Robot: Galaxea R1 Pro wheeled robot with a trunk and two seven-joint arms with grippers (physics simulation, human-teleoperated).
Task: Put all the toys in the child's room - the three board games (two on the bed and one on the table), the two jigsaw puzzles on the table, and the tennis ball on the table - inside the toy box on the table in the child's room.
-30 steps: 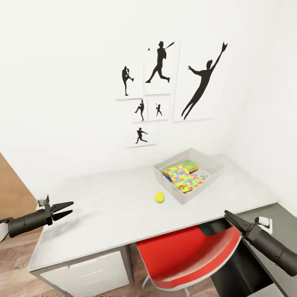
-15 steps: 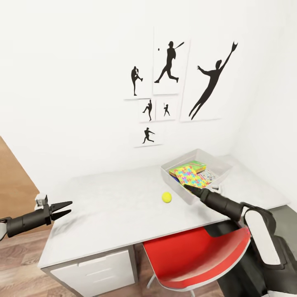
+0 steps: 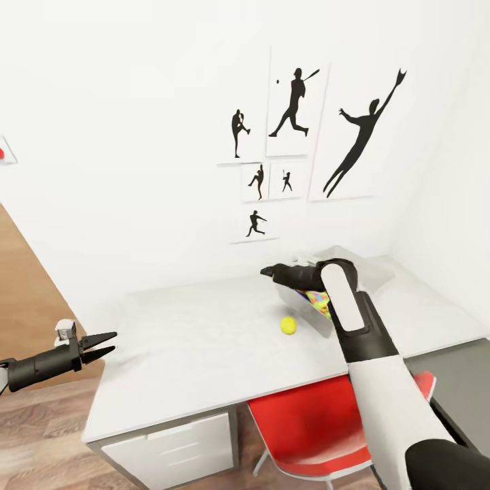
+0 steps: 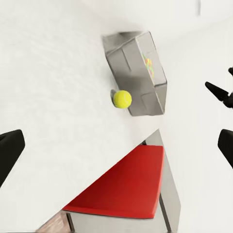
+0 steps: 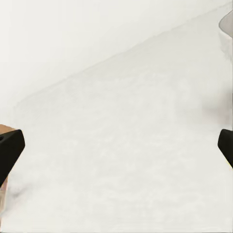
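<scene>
– As the robot's view slides along the wall, what has changed in the head view?

– Its right arm, low beside the red chair (image 3: 306, 422) a second ago, has swung up over the table (image 3: 197, 327). The right pincer (image 3: 267, 271) now hangs by the near-left corner of the toy box (image 3: 374, 271), above and behind the tennis ball (image 3: 288, 325). The ball lies on the table just outside the box, and a jigsaw puzzle (image 3: 317, 301) shows inside it, behind the forearm. The left pincer (image 3: 105, 344) has stayed off the table's left end, jaws spread and empty.

– What does that mean for the job?

– By the look of it, the ball is the last toy out, and the right arm is lining up to fetch it.

– And the left wrist view?

– It shows the ball (image 4: 122, 99) touching or almost touching the box's (image 4: 141, 73) wall, with the chair seat (image 4: 126, 184) tucked under the table edge. The left fingers (image 4: 9, 150) stand wide apart.

– The right wrist view?

– Bare pale tabletop (image 5: 116, 145) runs to a white wall, with a corner of the box's rim (image 5: 227, 24) at the edge. The right fingers (image 5: 9, 145) sit far apart with nothing between them.

– The room?

– White walls carry black baseball-player silhouettes (image 3: 354, 136). Wood planks (image 3: 41, 435) cover the floor, and a white drawer (image 3: 177, 442) fronts the table.
</scene>
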